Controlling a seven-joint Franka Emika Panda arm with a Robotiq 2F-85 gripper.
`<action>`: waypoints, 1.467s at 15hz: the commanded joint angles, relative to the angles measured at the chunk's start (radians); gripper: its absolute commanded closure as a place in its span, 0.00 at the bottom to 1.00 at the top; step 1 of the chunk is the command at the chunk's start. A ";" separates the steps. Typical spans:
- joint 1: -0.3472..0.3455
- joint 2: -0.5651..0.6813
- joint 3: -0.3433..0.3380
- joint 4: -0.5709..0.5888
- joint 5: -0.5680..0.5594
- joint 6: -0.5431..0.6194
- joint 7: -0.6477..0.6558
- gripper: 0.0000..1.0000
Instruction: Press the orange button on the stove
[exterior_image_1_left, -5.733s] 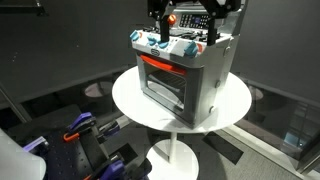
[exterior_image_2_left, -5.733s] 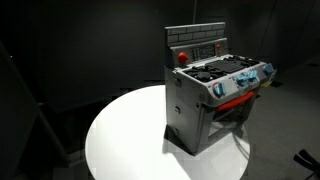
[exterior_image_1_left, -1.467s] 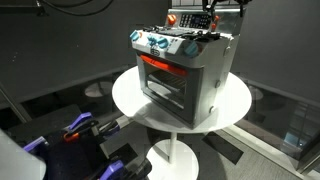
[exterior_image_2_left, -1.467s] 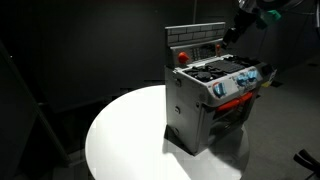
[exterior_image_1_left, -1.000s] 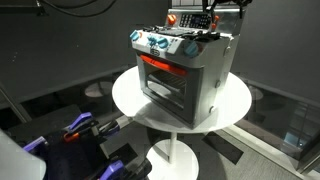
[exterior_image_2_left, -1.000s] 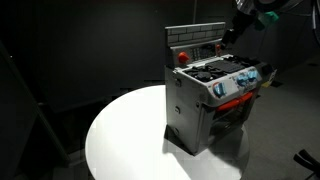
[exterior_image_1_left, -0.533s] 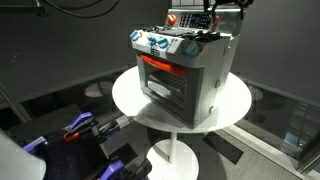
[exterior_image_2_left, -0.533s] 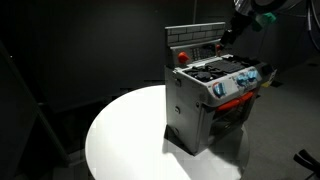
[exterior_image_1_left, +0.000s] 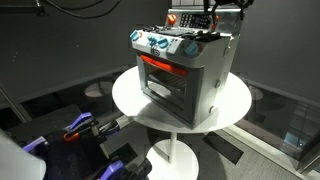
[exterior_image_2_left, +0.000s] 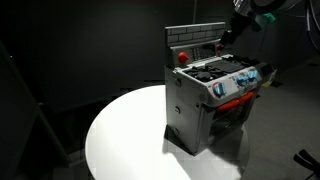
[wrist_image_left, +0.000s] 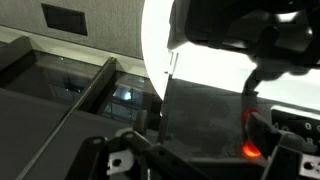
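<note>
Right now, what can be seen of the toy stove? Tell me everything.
The toy stove stands upright on the round white table. Its grey body looks plastic. On top are black burners and a brick-patterned back panel with an orange button; the slanted front carries blue knobs above a shut oven door with a red handle. The tool hangs by the back panel; contact cannot be judged.
</note>
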 joint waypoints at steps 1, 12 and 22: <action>0.008 -0.018 -0.004 0.008 -0.001 -0.030 0.024 0.00; 0.012 -0.047 -0.005 0.001 -0.005 -0.039 0.040 0.00; 0.015 -0.033 -0.008 0.015 -0.017 -0.030 0.049 0.00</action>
